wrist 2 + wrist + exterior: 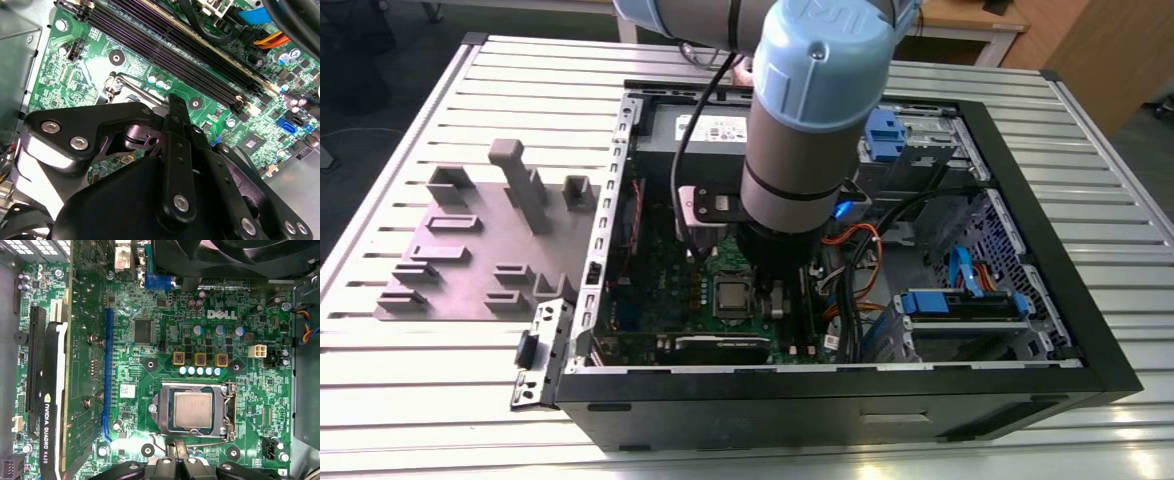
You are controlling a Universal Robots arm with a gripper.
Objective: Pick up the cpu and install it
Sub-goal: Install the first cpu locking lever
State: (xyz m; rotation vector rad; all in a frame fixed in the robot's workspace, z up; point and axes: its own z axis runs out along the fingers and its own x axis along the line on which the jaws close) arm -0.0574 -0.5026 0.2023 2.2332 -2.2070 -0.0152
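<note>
The cpu [192, 410], a silvery square chip, lies flat inside the socket frame [161, 412] on the green motherboard [150, 305]. In the exterior view the cpu [732, 297] shows just to the left of the arm's wrist. My gripper [176, 444] hovers just off one edge of the socket, its dark fingers drawn together with nothing between them. In the second wrist view the gripper [172, 102] points down at the board beside the socket's corner. The socket's wire lever [233, 410] runs along the far side of the frame.
The open computer case [854, 410] lies on a slatted metal table [400, 400]. A graphics card [50, 405] stands beside the socket, memory slots [190, 55] and cables [854, 250] on the other side. A grey fixture plate with blocks [480, 250] sits at the exterior view's left.
</note>
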